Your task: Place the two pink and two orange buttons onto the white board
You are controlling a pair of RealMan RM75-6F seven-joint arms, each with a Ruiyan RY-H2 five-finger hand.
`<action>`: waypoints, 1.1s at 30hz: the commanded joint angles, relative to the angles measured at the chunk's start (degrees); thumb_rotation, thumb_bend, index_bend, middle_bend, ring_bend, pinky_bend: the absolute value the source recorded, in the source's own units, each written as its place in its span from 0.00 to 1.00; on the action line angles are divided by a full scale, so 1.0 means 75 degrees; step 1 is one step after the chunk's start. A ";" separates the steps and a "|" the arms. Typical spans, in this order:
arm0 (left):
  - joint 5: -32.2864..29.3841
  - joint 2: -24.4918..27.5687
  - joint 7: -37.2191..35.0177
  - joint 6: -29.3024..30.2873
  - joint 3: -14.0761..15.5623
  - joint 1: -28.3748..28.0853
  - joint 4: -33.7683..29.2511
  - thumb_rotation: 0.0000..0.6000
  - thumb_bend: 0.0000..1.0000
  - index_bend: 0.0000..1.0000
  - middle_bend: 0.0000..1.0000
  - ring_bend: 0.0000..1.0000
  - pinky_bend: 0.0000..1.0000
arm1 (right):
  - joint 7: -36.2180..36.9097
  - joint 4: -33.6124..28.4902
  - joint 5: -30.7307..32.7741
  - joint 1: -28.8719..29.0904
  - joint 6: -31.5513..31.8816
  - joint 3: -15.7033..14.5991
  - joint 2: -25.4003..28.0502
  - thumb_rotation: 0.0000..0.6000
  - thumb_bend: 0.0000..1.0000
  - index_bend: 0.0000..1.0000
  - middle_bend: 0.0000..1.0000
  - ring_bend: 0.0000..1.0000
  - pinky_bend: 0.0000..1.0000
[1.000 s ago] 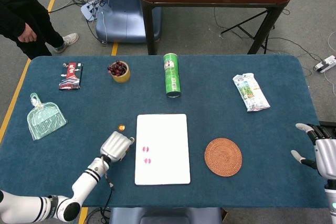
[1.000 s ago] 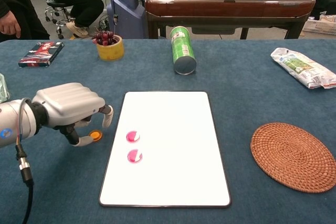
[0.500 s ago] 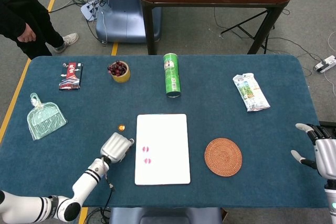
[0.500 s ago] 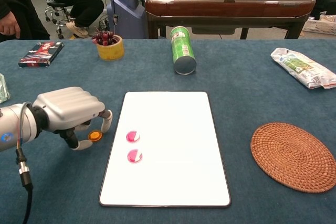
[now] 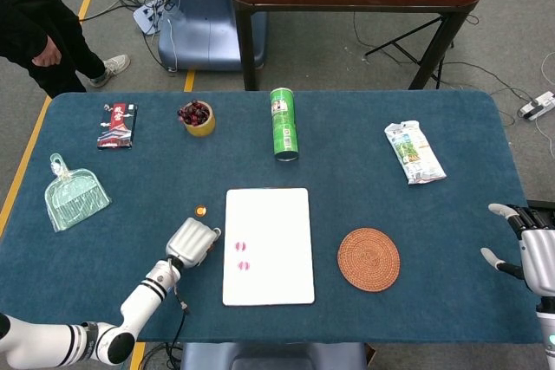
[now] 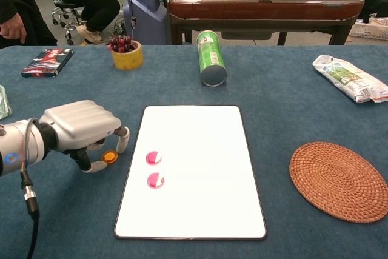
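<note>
Green can on its side — woven coaster flat.

Head view: set high, angled steeply down; the whole bench and floor beyond are taken in. Chest view: set low and near, facing forward across the bench. Shared by both: white board, woven mat.

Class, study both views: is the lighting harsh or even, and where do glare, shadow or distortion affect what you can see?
Head view: even light, sharp, no glare on the white board. Chest view: a soft shadow lies under the left hand beside an orange button, and the green can lies on its side, its slant not from lens distortion.
</note>
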 commanded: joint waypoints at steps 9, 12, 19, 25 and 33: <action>-0.0045 0.0014 -0.0027 -0.0039 -0.0022 0.0018 0.0076 1.00 0.35 0.50 1.00 1.00 1.00 | -0.0019 -0.0005 0.0005 0.0003 -0.0005 0.0001 -0.0002 1.00 0.06 0.28 0.33 0.29 0.54; -0.0040 0.0003 -0.0029 -0.0062 -0.0022 0.0014 0.0099 1.00 0.35 0.51 1.00 1.00 1.00 | -0.0022 -0.0005 0.0009 0.0005 -0.0008 0.0002 -0.0005 1.00 0.06 0.29 0.33 0.29 0.54; -0.0036 -0.0031 -0.0013 -0.0063 -0.0027 0.0017 0.0119 1.00 0.35 0.56 1.00 1.00 1.00 | -0.0003 -0.0004 0.0000 -0.0005 0.0015 0.0003 0.0003 1.00 0.06 0.29 0.33 0.29 0.54; -0.0037 -0.0029 -0.0018 -0.0054 -0.0045 0.0022 0.0107 1.00 0.35 0.57 1.00 1.00 1.00 | 0.0004 -0.0001 0.0001 -0.0004 0.0016 0.0007 0.0007 1.00 0.06 0.29 0.33 0.29 0.54; 0.0051 0.0020 -0.0055 -0.0005 -0.0071 0.0032 0.0011 1.00 0.35 0.58 1.00 1.00 1.00 | -0.0004 -0.0002 0.0002 0.0000 0.0007 0.0005 0.0003 1.00 0.06 0.29 0.33 0.29 0.54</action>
